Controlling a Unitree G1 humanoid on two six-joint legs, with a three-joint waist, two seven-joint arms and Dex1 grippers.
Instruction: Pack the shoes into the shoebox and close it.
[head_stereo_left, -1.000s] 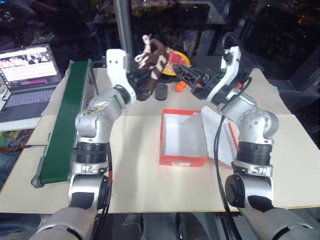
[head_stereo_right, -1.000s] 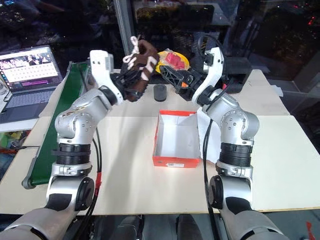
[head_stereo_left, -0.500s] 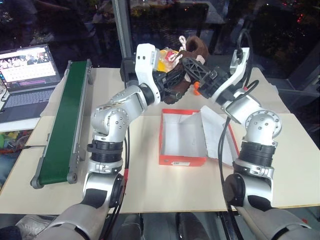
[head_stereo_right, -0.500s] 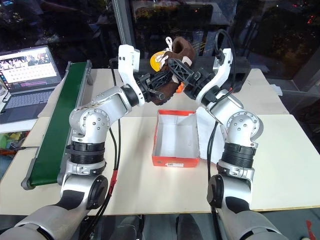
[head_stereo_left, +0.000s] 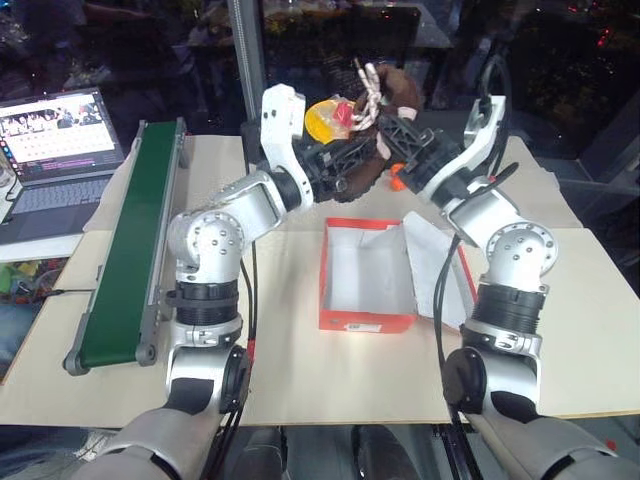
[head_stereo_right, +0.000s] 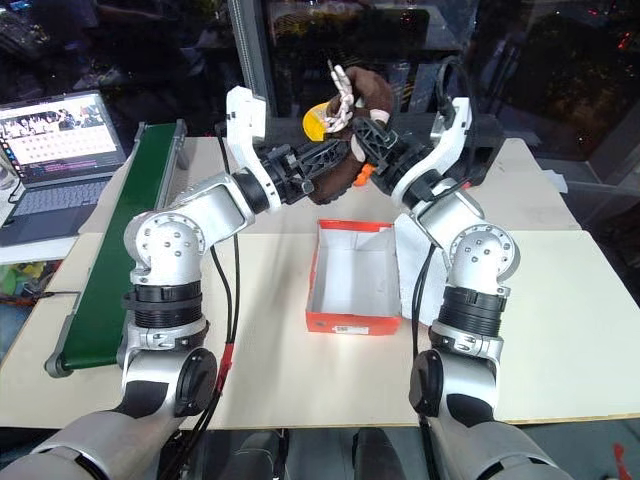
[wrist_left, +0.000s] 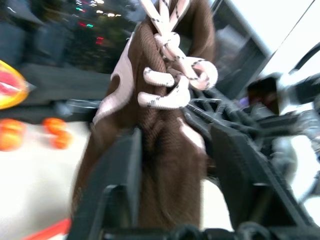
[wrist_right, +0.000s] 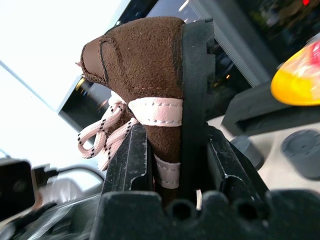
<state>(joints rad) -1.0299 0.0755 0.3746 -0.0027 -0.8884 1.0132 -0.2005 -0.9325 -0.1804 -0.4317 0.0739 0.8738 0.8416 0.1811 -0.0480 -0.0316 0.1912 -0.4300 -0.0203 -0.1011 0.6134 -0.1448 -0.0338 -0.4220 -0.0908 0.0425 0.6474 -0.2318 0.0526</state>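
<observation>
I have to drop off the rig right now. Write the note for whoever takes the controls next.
Right gripper: clamped on the brown shoe, held up behind the shoebox.
Left gripper: fingers apart on either side of the same shoe, apparently letting go.
Shoebox: open on the table, lid folded back, nothing inside.
Done: shoe passed to the right gripper.
Left: box this shoe, pack the second, close the lid.

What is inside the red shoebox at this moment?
The shoebox shows only its white inside and white paper at the right side; no shoe lies in it. What the paper covers cannot be seen.
</observation>
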